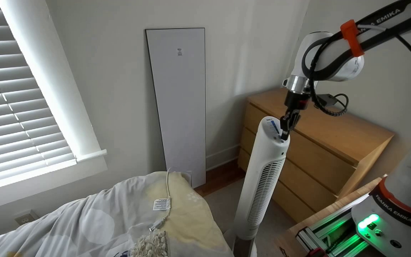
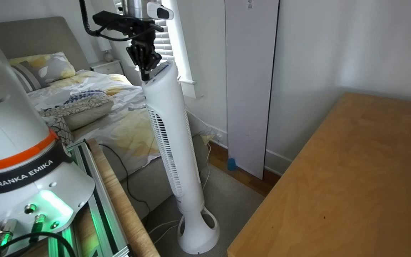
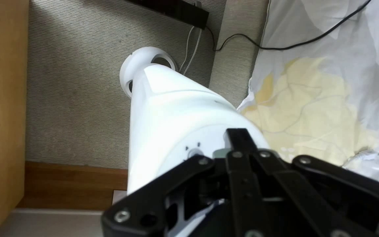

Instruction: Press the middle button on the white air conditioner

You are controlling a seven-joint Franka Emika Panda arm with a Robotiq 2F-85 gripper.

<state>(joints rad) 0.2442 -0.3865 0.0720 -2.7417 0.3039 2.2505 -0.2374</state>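
The white air conditioner is a tall slim tower standing upright on the floor, also in an exterior view and in the wrist view. Its slanted oval top face has a blue strip and small dark marks. My gripper points down with its fingertips at the lower part of that face, also in an exterior view. In the wrist view the gripper is shut, fingers together, holding nothing. A round button shows left of the fingers. The fingers hide the middle of the controls. I cannot tell whether the tips touch.
A wooden dresser stands close beside the tower. A bed lies on the tower's opposite side. A flat white panel leans on the wall. Cables run on the floor near the tower's base.
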